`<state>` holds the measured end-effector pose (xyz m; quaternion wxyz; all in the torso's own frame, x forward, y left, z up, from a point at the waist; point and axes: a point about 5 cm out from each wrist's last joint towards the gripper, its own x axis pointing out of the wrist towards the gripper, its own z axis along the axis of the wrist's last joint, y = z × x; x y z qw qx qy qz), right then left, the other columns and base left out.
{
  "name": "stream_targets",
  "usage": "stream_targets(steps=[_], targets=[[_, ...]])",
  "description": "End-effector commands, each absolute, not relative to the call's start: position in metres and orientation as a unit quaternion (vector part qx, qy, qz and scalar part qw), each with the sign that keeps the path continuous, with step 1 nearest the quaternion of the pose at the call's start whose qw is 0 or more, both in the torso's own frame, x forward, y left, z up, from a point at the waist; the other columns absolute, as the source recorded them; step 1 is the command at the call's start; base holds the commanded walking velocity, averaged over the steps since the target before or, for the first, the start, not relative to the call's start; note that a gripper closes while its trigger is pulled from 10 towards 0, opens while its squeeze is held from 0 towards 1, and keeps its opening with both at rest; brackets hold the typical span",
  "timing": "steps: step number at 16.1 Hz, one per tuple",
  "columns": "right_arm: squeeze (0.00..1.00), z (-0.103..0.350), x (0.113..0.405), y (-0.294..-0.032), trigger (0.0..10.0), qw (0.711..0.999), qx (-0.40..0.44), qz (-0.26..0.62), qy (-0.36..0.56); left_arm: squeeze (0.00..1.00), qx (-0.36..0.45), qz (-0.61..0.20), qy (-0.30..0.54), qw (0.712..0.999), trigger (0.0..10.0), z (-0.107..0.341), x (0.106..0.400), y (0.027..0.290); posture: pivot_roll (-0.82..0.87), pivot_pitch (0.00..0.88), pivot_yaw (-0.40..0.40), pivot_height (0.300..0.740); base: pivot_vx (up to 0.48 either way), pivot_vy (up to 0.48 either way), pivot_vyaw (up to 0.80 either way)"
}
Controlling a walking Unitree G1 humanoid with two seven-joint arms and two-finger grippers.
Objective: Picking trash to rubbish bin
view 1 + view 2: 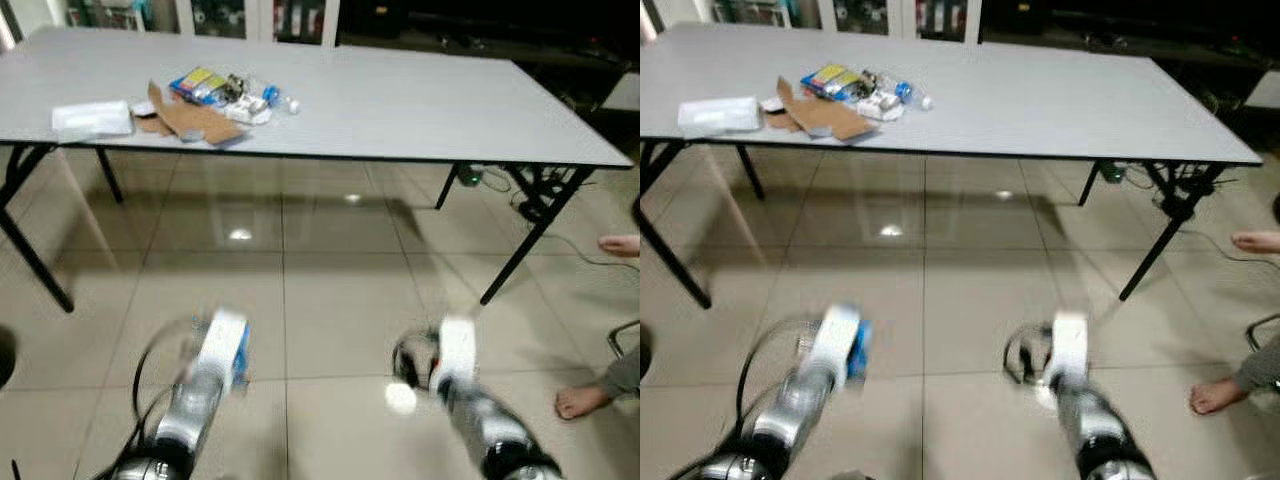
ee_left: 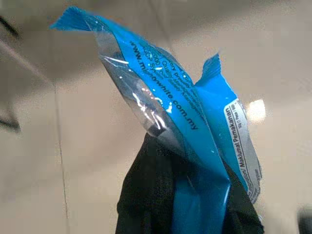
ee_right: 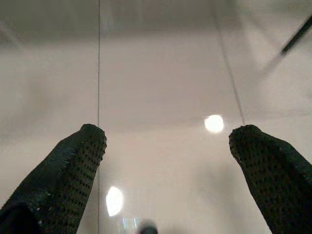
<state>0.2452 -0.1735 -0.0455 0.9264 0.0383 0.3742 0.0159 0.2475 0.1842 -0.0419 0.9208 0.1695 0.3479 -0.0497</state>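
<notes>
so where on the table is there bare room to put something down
The table is bare across its middle and right, from the bottle to the right edge. The left end is crowded: white packet, cardboard and wrappers.

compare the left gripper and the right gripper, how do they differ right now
The left gripper is shut on a blue wrapper; the right gripper holds nothing. The left gripper's fingers are pressed together, while the right gripper's fingers stand wide apart with tiled floor between them. Both have black fingers and hang low over the floor, short of the table.
</notes>
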Motion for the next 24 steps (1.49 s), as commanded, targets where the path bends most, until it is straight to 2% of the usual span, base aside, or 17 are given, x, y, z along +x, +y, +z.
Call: stream_targets(steps=[1, 6, 9, 18, 24], targets=[[0.0, -0.059, 0.228, -0.177, 10.0, 0.911, 0.031, 0.014, 0.411, 0.0, 0.172, -0.057, 0.38, 0.907, 10.0, -0.053, 0.234, 0.185, -0.06, 0.023, -0.095, 0.74, 0.0, 0.0, 0.0], [0.0, -0.079, 0.196, -0.176, 10.0, 0.883, 0.025, 0.013, 0.468, 0.0, 0.156, -0.034, 0.442, 0.883, 10.0, -0.072, 0.204, 0.196, -0.05, 0.048, -0.098, 0.74, 0.0, 0.0, 0.0], [0.0, -0.082, 0.189, -0.179, 10.0, 0.878, 0.018, 0.005, 0.477, 0.0, 0.155, -0.032, 0.46, 0.874, 10.0, -0.078, 0.193, 0.197, -0.05, 0.053, -0.097, 0.74, 0.0, 0.0, 0.18], [0.0, -0.086, 0.183, -0.178, 10.0, 0.871, -0.012, 0.01, 0.492, 0.0, 0.143, -0.015, 0.478, 0.867, 10.0, -0.084, 0.181, 0.194, -0.05, 0.059, -0.101, 0.74, 0.0, 0.0, 0.79], [0.0, -0.086, 0.183, -0.176, 10.0, 0.87, -0.015, 0.009, 0.493, 0.0, 0.152, -0.017, 0.486, 0.861, 10.0, -0.086, 0.177, 0.195, -0.05, 0.055, -0.102, 0.74, 0.0, 0.425, 0.8]])
